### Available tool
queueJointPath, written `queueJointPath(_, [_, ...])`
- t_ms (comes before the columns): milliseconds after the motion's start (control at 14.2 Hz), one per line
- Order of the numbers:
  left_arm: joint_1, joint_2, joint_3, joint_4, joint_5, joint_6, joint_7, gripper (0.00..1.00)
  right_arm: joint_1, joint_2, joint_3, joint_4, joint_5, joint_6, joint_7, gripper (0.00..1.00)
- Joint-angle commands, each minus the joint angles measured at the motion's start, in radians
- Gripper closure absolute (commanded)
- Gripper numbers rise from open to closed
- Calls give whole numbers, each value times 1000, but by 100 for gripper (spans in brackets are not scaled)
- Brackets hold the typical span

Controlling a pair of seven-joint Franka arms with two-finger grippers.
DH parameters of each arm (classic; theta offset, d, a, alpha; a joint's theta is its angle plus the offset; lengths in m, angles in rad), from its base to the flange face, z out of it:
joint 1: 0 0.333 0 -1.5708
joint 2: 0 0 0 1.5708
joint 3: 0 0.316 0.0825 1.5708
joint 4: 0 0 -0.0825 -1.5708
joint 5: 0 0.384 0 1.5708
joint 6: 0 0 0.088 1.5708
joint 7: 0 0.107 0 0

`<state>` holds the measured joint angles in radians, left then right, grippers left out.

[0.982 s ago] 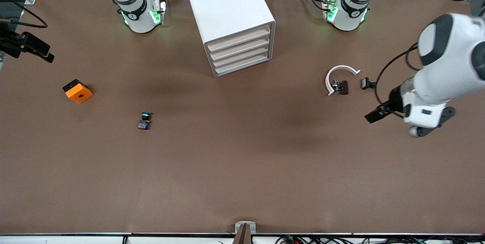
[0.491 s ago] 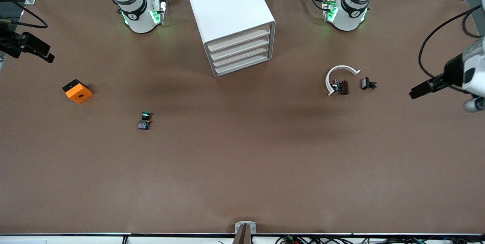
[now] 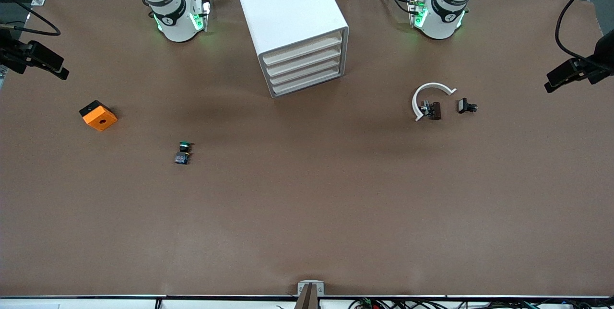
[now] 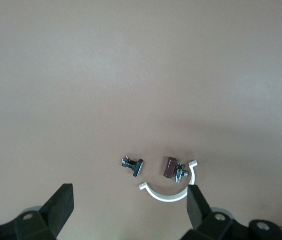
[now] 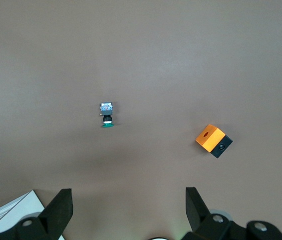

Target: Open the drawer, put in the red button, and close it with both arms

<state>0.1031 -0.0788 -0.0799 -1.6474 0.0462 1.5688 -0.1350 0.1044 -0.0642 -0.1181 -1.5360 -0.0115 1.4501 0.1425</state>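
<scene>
The white cabinet (image 3: 288, 11) stands between the two arm bases. Its four cream drawer fronts (image 3: 303, 66) are all pushed in. A corner of the cabinet shows in the right wrist view (image 5: 6, 216). The dark red part by the white ring is likely the red button. Another button has a green cap (image 3: 183, 152) and also shows in the right wrist view (image 5: 106, 115). My left gripper (image 4: 129, 210) is open and empty, high over the white ring. My right gripper (image 5: 128, 212) is open and empty, high over the table near the green button.
An orange and black block (image 3: 98, 115) lies toward the right arm's end of the table. A white open ring (image 3: 427, 92), a dark red part (image 3: 434, 110) and a small black part (image 3: 465, 106) lie toward the left arm's end. They also show in the left wrist view.
The left arm has drawn back from beside the white ring to the left arm's end of the table. The right arm and the objects have not moved.
</scene>
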Motion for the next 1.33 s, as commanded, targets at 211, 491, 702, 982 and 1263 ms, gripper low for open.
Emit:
queueJointPath(211, [-17,-133,5,-124,-35,5,60,0,-9,10,8,22,-1,-8,-14,0])
queueJointPath(491, [-13,-136,-49,-123,-35,4,63,0,-9,10,8,22,-1,-8,-14,0])
queueJointPath(702, [-13,-125,-49,-109,-40,4,63,0,-9,10,8,22,-1,-8,-14,0])
queueJointPath(982, [-13,-108,-49,-88,-42,-3,61,0,-9,10,8,22,-1,-8,-14,0])
queueJointPath(1263, [-13,-75,-49,-48,-42,-19,57,0,-9,10,8,22,-1,-8,-14,0])
